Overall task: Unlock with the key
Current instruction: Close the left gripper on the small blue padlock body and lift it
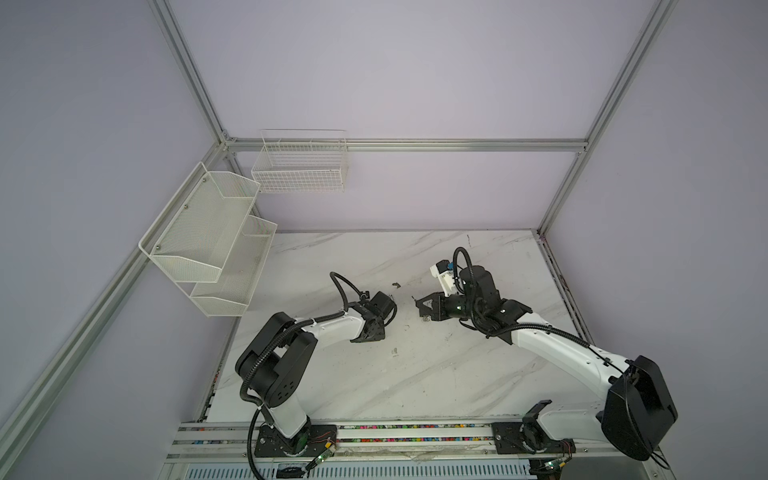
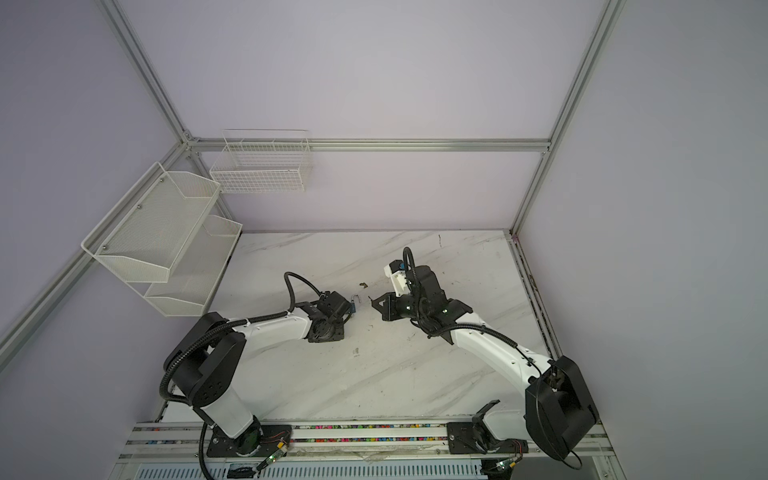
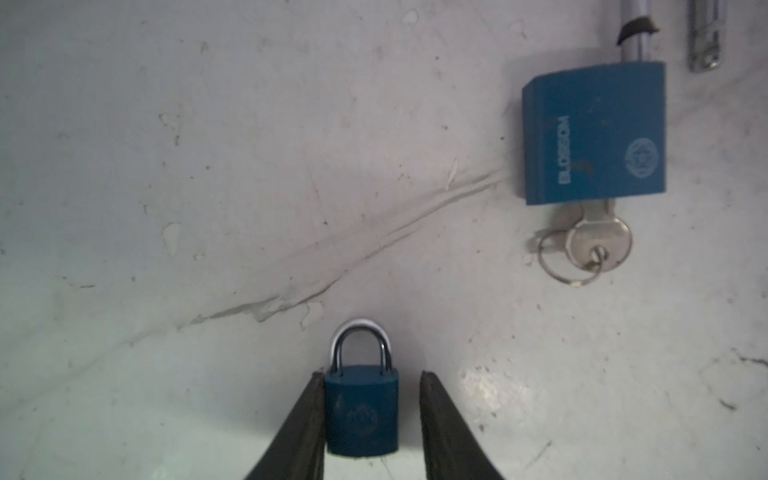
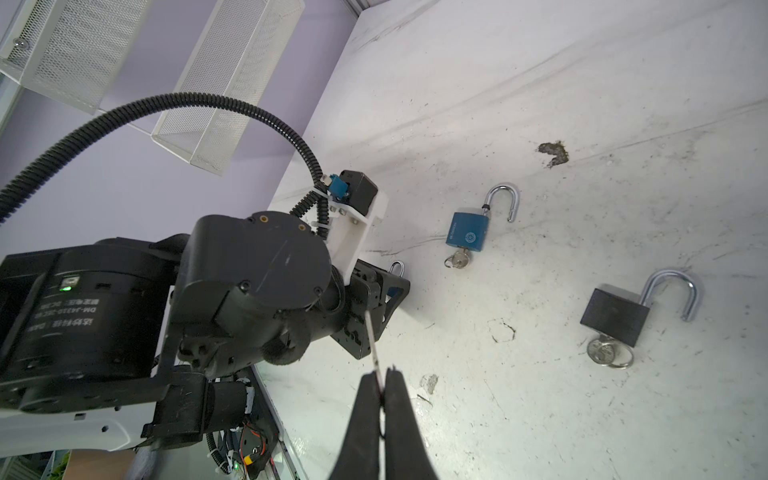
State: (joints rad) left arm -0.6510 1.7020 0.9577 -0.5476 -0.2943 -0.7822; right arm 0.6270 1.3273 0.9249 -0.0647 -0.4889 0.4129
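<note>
Your two top views: one stereo head, set high at robot's side of table (image 1: 415, 374), looking down and forward. Far off; you get whole workspace, nearly same picture twice. Left wrist camera: close, facing straight down at tabletop, own fingertips (image 3: 305, 415) flanking small blue padlock (image 3: 361, 415). Right wrist camera: low, raking across table toward left arm (image 4: 249, 270), key (image 4: 374, 349) in near foreground. Your two wrist views share open blue padlock (image 3: 594, 133).
</note>
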